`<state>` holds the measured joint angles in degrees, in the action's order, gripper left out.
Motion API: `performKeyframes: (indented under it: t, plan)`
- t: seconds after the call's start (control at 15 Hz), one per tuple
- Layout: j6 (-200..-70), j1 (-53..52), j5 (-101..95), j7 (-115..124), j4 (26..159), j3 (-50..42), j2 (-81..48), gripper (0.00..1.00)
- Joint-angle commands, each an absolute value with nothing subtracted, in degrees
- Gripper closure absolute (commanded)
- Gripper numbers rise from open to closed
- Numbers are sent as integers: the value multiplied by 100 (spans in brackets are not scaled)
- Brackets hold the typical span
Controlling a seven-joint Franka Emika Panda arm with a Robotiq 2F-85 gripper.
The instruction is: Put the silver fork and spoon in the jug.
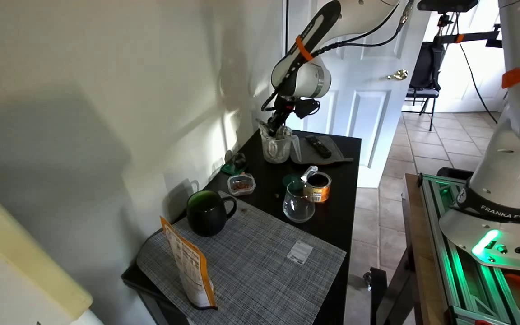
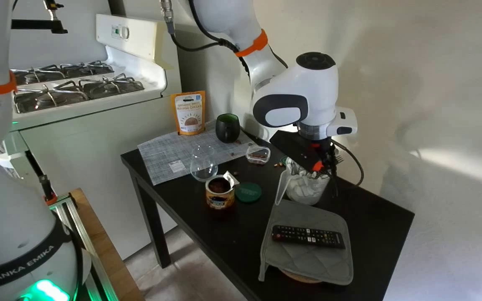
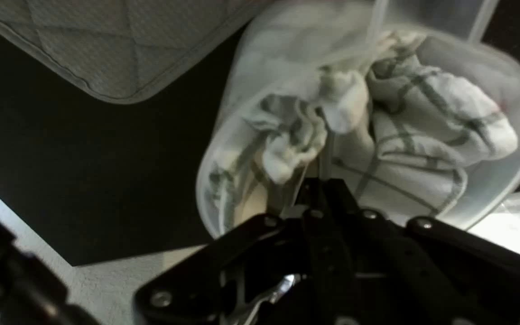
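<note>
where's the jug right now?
In an exterior view, right of centre: the jug stands on the table, right beside the pot holder with the remote on it.

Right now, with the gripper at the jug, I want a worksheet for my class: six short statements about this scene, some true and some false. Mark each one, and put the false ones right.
1. The orange-edged bag stands on the gray placemat. True.
2. The remote lies on that placemat. False: the remote lies on the gray quilted pad.
3. Checked cloth is stuffed inside the jug. True.
4. The dark mug lies on its side. False: the mug stands upright.
5. The gripper is at the jug's mouth. True.
6. The can is sealed. False: the can stands open.
</note>
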<state>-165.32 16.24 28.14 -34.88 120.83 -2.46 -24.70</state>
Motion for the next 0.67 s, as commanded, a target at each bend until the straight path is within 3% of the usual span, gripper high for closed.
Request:
performKeyframes:
  t: [0.0,0.6]
  plan:
    - [-16502,1891,3040,-3786,12481,-60,-2148,67]
    - [-16933,2639,4839,-5721,13880,1129,-444,1]
